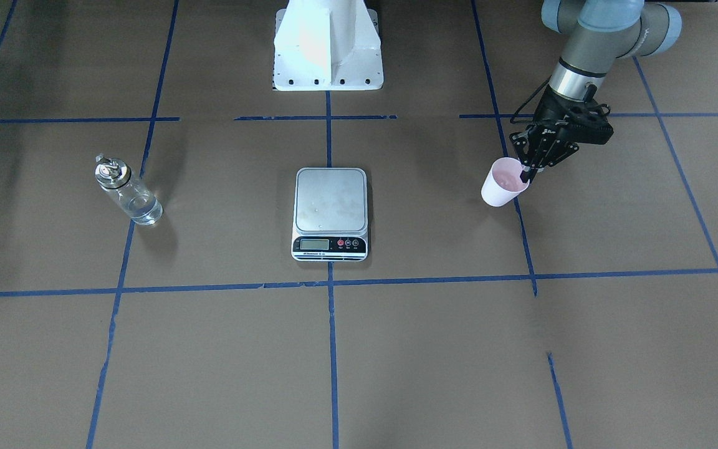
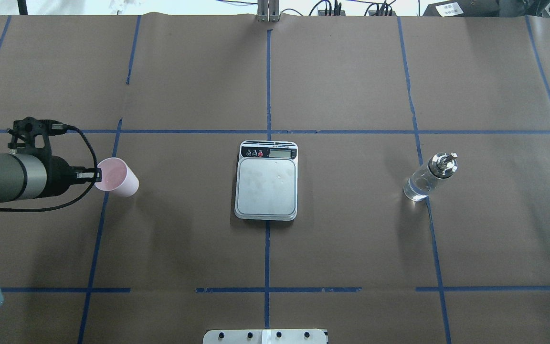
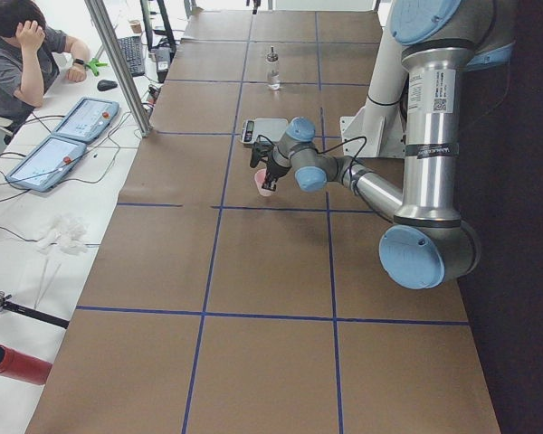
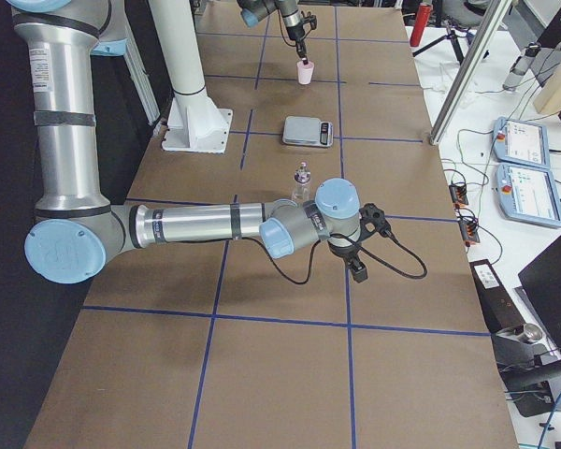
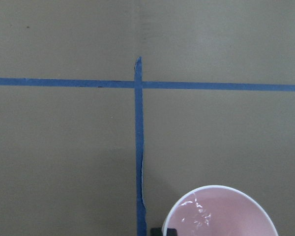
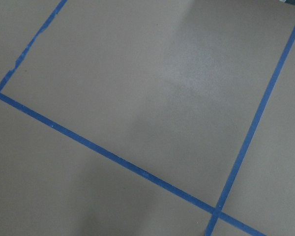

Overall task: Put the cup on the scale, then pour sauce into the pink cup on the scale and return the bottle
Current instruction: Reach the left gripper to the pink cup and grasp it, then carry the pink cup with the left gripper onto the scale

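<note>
Overhead exterior: pinches cup (image 2: 118,178) rim with left gripper (image 2: 98,175), well apart from scale (image 2: 266,186); shows bottle (image 2: 428,177) upright beyond scale's other side; cannot tell right gripper (image 4: 358,269) opening.

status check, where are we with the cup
Left gripper shut on the cup rim, cup not yet on the scale. Right gripper over bare table, state unclear. Bottle untouched, nothing blocking.

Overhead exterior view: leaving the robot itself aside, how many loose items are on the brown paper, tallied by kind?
cup: 1
scale: 1
bottle: 1
Total: 3
</note>
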